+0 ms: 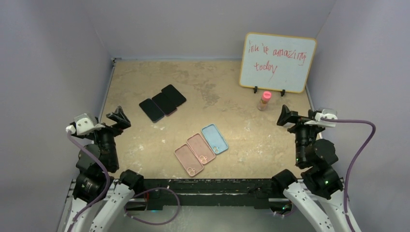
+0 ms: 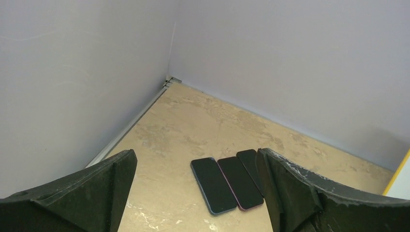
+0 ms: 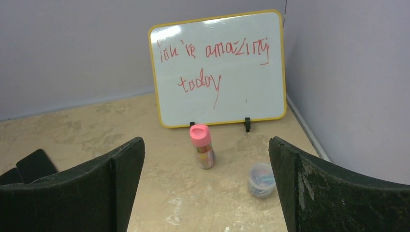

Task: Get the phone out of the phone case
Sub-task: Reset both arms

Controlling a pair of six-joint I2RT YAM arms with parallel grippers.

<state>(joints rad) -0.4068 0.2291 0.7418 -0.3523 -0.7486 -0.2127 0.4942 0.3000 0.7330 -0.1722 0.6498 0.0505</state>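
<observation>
**Entry 1, task item.** A row of three dark phones (image 1: 162, 103) lies on the table (image 1: 241, 159), left of centre and towards the far side, edges touching. The middle phone (image 2: 239, 182) shows a pink rim, but like the other two it is out of its phone case. Each long axis runs far-left to near-right.

**Entry 2, bearing.** The row lies just beyond and to the right of your left gripper (image 1: 119, 117), which is the nearer arm. In the left wrist view the phones sit ahead, framed between the two fingers. Your right gripper (image 1: 285, 117) is well apart from them, across the table.

**Entry 3, tools.** Left gripper: jaws spread wide, holding and touching nothing. Right gripper: the same, wide and unloaded, facing the whiteboard (image 3: 220, 67) and pink-capped bottle (image 3: 203, 147).

**Entry 4, other stock.** Three loose cases (image 1: 201, 149), two pink and one blue, lie side by side near centre.
</observation>
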